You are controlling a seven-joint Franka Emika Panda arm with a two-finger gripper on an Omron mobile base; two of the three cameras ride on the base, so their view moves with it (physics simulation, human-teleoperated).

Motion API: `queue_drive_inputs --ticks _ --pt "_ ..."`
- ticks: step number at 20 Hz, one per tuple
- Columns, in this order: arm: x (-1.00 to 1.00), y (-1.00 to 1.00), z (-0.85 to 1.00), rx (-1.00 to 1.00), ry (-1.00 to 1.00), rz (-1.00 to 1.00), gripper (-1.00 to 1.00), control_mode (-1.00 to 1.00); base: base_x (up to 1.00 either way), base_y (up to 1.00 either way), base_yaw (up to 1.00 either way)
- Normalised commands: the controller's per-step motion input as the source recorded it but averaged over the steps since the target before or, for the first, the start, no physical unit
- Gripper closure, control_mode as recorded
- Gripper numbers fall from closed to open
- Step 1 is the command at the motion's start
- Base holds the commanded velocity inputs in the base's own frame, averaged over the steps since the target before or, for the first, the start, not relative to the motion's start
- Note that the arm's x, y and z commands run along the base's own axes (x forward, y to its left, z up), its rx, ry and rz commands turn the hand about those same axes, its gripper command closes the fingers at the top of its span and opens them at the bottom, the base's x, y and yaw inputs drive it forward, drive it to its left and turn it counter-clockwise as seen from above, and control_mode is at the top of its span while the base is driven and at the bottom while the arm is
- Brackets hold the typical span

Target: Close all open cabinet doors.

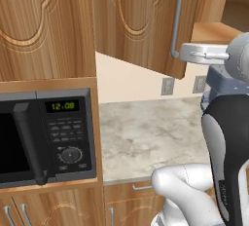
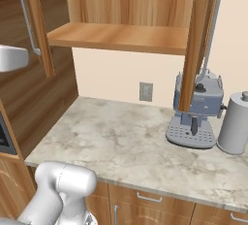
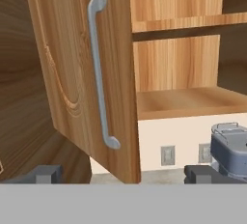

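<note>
The left cabinet door [image 3: 82,73] is standing swung out, taking up the left and centre of my hand view, its carved face turned toward me and its free edge running down the middle of the frame. Its silver bar handle [image 3: 100,71] is running nearly vertically, leaning slightly, from the upper centre of the frame down to a foot near the lower centre. That long upright axis is what my next move hangs on: the door is lying straight ahead of my gripper [image 3: 123,174] and a little left of its midline, so I judge a push on the panel beside the handle would swing it back over the opening.

My two dark finger tips are showing at the bottom left and bottom right of the hand view, well apart, with nothing between them; the door's lower corner is coming down into the gap above them.

In the left base view the same door [image 1: 141,20] is hanging at the top centre, with my hand just beside the handle's [image 1: 177,18] lower end at the right.

Behind the door, the open cabinet shelf [image 3: 188,102] is showing at the right. In the right base view a second open door [image 2: 196,44] is standing edge-on at the upper right, in front of the coffee machine [image 2: 196,112] on the marble counter [image 2: 121,146].
</note>
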Motion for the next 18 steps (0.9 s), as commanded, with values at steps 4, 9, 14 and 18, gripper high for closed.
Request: queue_drive_inputs --ticks 4,9,14,18 --pt "0.10 0.20 0.00 0.00 0.10 0.00 -1.00 -1.00 0.00 0.00 0.00" --pt "0.14 0.21 0.00 0.00 0.08 0.00 -1.00 -1.00 0.00 0.00 0.00" --pt "0.40 0.01 0.00 0.00 0.01 0.00 -1.00 -1.00 0.00 0.00 0.00" --pt "0.53 0.00 -0.05 0.00 0.00 0.00 -1.00 -1.00 0.00 0.00 0.00"
